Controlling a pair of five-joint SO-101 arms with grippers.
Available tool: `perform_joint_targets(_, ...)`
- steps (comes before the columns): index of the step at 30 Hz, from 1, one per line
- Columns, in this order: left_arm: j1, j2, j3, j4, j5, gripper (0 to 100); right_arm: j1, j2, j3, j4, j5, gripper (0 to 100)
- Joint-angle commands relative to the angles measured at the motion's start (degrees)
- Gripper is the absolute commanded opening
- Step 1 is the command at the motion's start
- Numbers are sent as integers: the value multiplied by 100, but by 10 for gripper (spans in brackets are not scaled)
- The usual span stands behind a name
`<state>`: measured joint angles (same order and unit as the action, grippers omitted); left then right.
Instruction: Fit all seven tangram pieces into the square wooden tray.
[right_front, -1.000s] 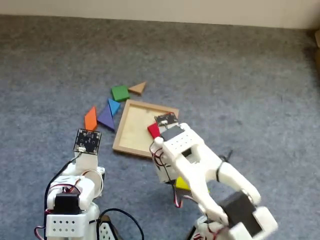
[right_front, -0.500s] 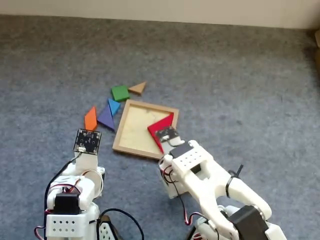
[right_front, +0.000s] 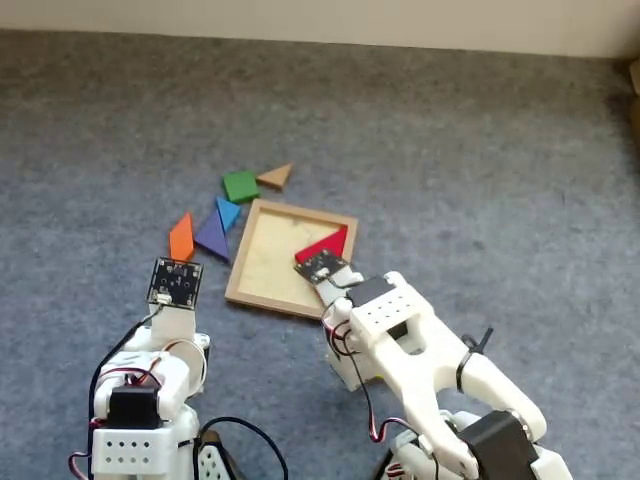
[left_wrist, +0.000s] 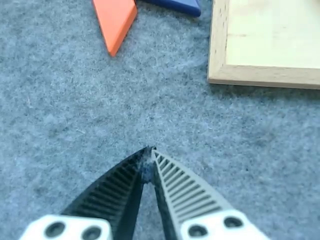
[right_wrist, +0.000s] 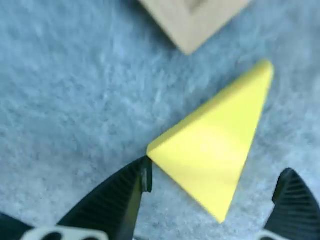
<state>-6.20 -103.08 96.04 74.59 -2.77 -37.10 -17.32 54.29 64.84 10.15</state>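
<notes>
We see the right gripper (right_wrist: 216, 177) spread wide with one finger on either side of the yellow triangle (right_wrist: 215, 145), which lies flat on the carpet (right_front: 480, 150) just off a corner of the tray (right_front: 258, 270); nothing grips it. The left gripper (left_wrist: 151, 152) hangs pinched shut and empty over carpet near another tray corner. The red triangle (right_front: 330, 242) lies inside the tray, while orange (right_front: 181, 237), purple (right_front: 212, 240), blue (right_front: 229, 211), green (right_front: 240, 186) and tan (right_front: 275, 177) pieces sit outside, by its far-left corner.
</notes>
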Motion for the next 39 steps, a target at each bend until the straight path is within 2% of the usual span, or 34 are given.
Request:
perform_joint_targets(1, -57, 13, 119, 18, 18, 7, 40, -215, -224, -444, 35, 371)
perform_joint_targets(5, -57, 13, 119, 18, 18, 7, -66, -180, -224, -567, 9, 371)
perform_joint_targets(20, -57, 13, 119, 18, 18, 7, -171, -163, -224, -1059, -1749, 369)
perform_joint_targets(39, -57, 13, 119, 18, 18, 7, -171, -154, 66, -1059, -1749, 368)
